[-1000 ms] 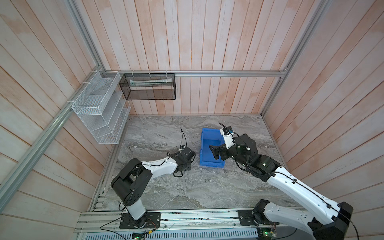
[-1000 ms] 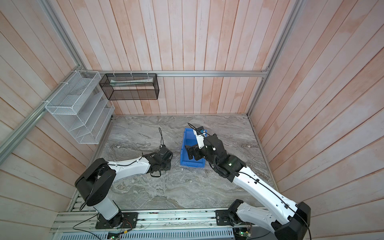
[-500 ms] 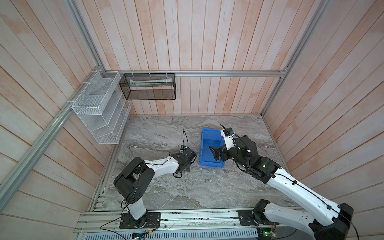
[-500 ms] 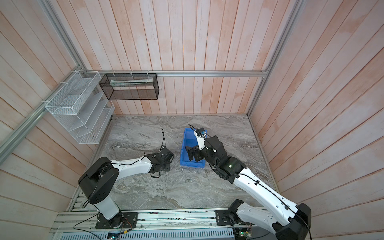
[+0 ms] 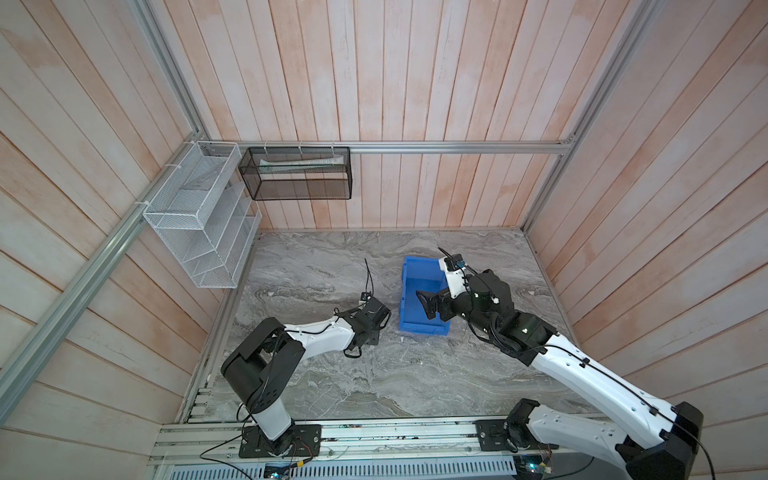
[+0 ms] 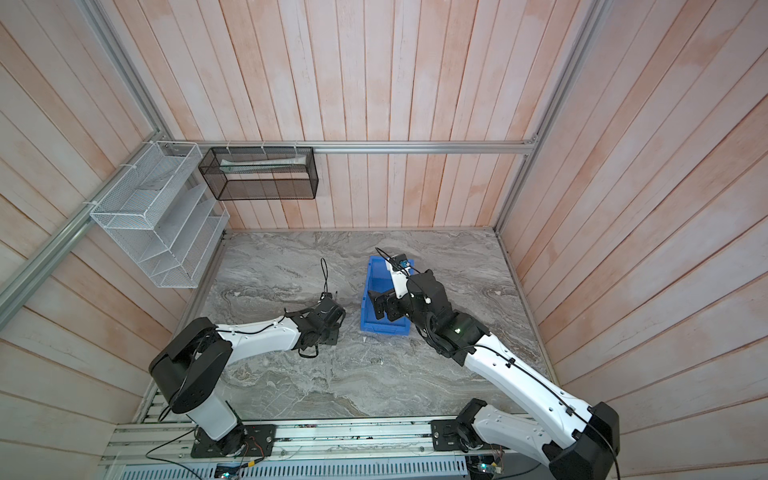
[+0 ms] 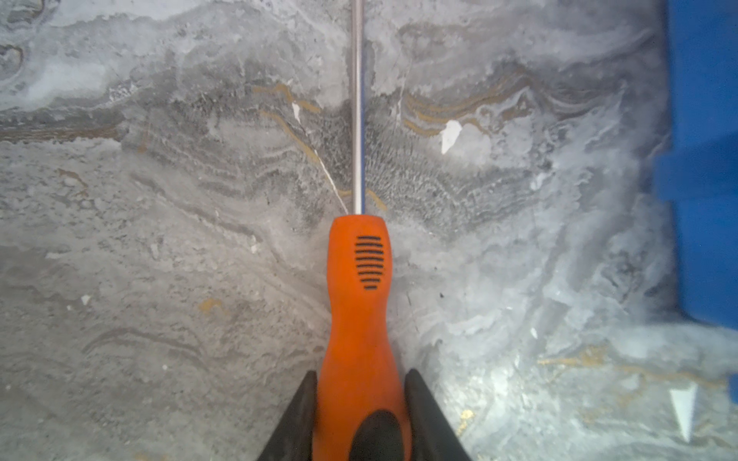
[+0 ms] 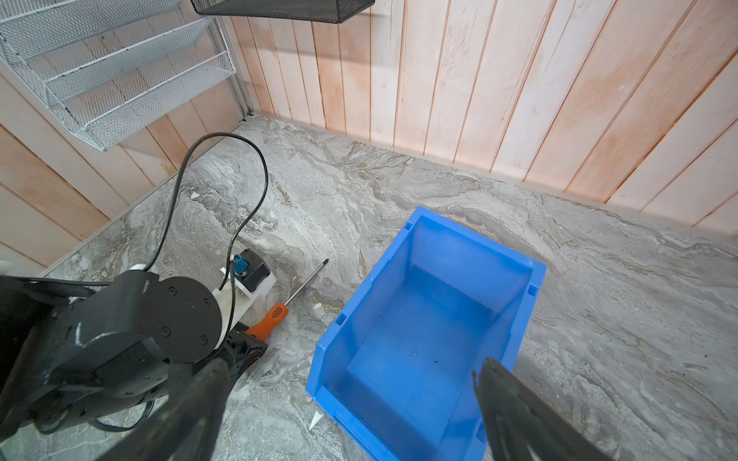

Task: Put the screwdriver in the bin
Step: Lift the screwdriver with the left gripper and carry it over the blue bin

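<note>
Mid-counter [image 5: 374, 374], L side of the bin [image 5: 420, 266]: we find the screwdriver [image 7: 359, 303] clamped in the left gripper [image 7: 361, 385]. In the L wrist view both black fingers [image 7: 303, 403] press the flanks of the orange handle near its black butt end, w/ no gap either side. The thin metal shaft runs straight out from the handle, low over the grey marble. We cannot tell whether it rests on the surface or sits just clear of it.

In the R wrist view the screwdriver [image 8: 275, 315] lies just beside the bin's [image 8: 359, 319] long wall, apart from it, tip pointing toward the back edge of the counter. In both top views the tool itself is hidden under the L wrist, so we place it by the left gripper [image 5: 374, 328], close to the bin's front L corner.

The bin stands about mid-counter, long axis running back to front, low cut-away end toward the front edge. Its inside shows bare blue floor.

The right gripper [image 8: 350, 365] hangs over the bin's front end, jaws wide apart, gripping nothing; seen also in a top view [image 5: 428, 307].

Misc: white wire rack [image 5: 199, 232] on the L wall, black mesh basket [image 5: 297, 178] on the back wall, both well clear of the counter
</note>
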